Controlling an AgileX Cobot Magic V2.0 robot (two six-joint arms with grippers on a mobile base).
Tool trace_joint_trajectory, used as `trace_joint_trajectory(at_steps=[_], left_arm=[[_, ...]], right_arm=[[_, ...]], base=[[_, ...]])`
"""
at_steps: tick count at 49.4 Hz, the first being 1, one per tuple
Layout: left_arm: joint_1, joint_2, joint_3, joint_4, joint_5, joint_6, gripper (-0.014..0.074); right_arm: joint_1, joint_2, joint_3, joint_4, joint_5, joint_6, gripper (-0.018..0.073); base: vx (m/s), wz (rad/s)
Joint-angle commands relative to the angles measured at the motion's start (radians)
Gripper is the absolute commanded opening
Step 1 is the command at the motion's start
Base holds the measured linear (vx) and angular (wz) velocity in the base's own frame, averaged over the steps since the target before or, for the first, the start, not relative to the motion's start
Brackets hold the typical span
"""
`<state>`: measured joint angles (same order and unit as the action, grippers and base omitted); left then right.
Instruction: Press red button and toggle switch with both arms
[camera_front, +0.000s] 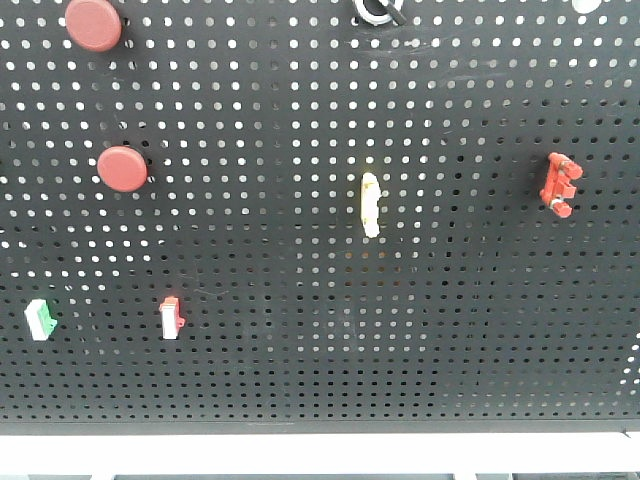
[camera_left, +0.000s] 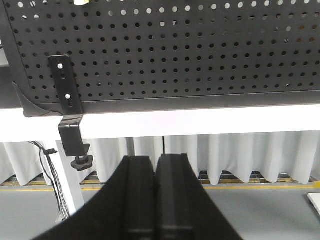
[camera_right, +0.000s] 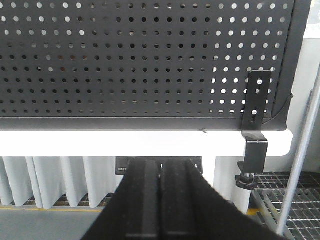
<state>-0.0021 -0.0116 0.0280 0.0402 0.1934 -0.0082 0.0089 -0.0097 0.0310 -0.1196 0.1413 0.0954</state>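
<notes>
Left claw (camera_left: 156, 200): nearest the left wrist lens, black, fingers pressed together, holding nothing. It sits low, below the white worktop (camera_left: 200, 122) edge, aimed at the bottom left corner of the pegboard (camera_left: 175, 50), near a black clamp bracket (camera_left: 70, 125).

Right claw (camera_right: 161, 200): same make, fingers likewise together and empty, below the board's bottom right corner and its own clamp bracket (camera_right: 255, 130).

Pegboard, front view: black, perforated, upright. Fittings:
- red button, upper (camera_front: 93, 24), far left, top edge.
- red button, lower (camera_front: 122, 169), left, mid-height.
- cream toggle switch (camera_front: 370, 204), centre.
- red fitting (camera_front: 559, 186), right.
- small green-and-white rocker (camera_front: 40, 319), small red-and-white rocker (camera_front: 171, 317), lower left.

Step in hand, judged: the approach; neither arm shows in the front view, nothing is touched. Next move calls for both claws to rise well above the board's lower edge, left toward a red button, right toward the switch. Which button is meant cannot be told.
</notes>
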Motion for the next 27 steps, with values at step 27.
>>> trace_joint_trajectory(at_steps=[27], left_arm=[[0.001, 0.006, 0.026, -0.009, -0.081, -0.008, 0.0002]], right_arm=[[-0.006, -0.018, 0.011, -0.004, -0.078, -0.009, -0.0003]], base=[[0.00, 0.00]])
